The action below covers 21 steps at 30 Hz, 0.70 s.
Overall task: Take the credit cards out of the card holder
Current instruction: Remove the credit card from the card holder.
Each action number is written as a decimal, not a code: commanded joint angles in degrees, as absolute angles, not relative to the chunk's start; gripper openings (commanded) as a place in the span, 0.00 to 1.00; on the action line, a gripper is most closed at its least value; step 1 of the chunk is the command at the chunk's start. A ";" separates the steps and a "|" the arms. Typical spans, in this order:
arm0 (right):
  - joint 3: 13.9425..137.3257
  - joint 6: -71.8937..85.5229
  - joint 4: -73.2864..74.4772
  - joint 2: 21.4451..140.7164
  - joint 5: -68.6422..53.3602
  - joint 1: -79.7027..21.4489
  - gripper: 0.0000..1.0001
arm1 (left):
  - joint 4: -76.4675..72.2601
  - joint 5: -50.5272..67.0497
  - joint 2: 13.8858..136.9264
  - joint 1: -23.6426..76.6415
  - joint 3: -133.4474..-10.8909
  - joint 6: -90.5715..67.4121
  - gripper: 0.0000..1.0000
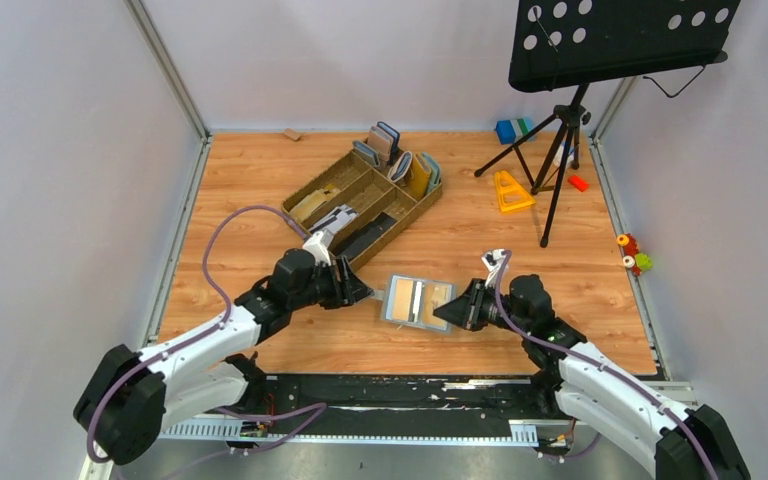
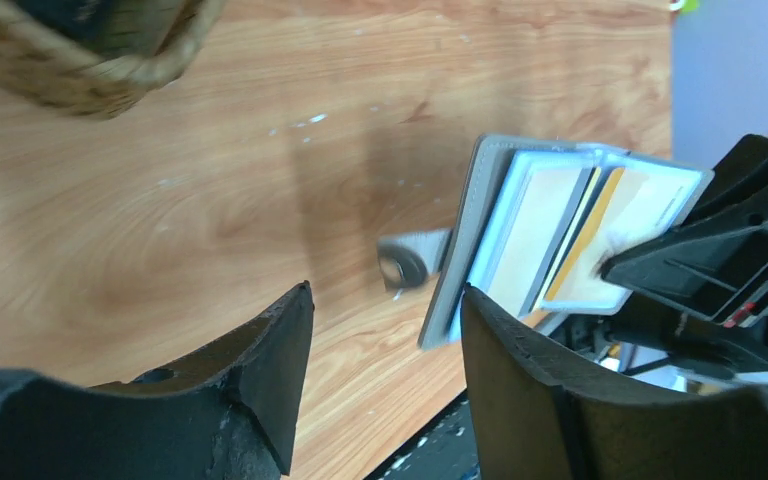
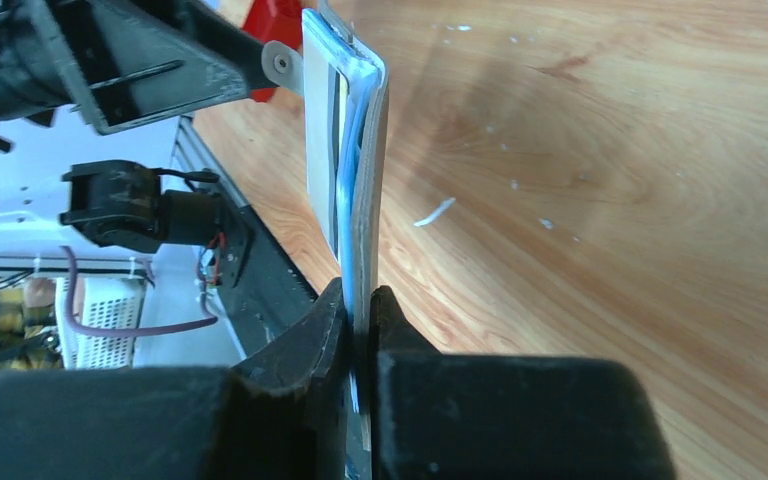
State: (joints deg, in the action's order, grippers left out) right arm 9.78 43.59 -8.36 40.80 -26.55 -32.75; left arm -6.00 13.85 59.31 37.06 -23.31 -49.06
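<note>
One open card holder, two cards showing in it, one brown tray, one music stand, one yellow triangle.

Left hand gapes before the card holder, cards showing.

Wood-grain counter, kinda scuffed with white flecks. Sitting on it: brown compartment tray toward the back, yellow triangle thing beside the music-stand tripod on the right, plus a blue block and a little red piece.
</note>
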 commanded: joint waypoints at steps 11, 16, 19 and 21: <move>14.86 37.83 -10.34 50.00 -26.34 -32.61 0.00 | -12.99 21.11 50.85 37.13 -21.69 -41.78 0.57; 14.93 38.06 -14.77 52.75 -30.23 -32.68 0.00 | -21.18 23.42 56.87 40.75 -21.76 -43.51 0.52; 14.28 39.01 -18.60 52.81 -33.32 -32.67 0.00 | -22.94 26.40 60.95 41.64 -23.16 -43.84 0.50; 13.89 39.50 -19.82 52.05 -34.81 -32.69 0.00 | -22.44 28.07 63.56 41.67 -24.34 -43.74 0.50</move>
State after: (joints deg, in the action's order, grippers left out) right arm 12.38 39.00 -11.09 53.17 -29.74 -32.75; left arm -17.15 23.22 60.10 41.30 -21.76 -43.33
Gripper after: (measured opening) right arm 0.063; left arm 0.504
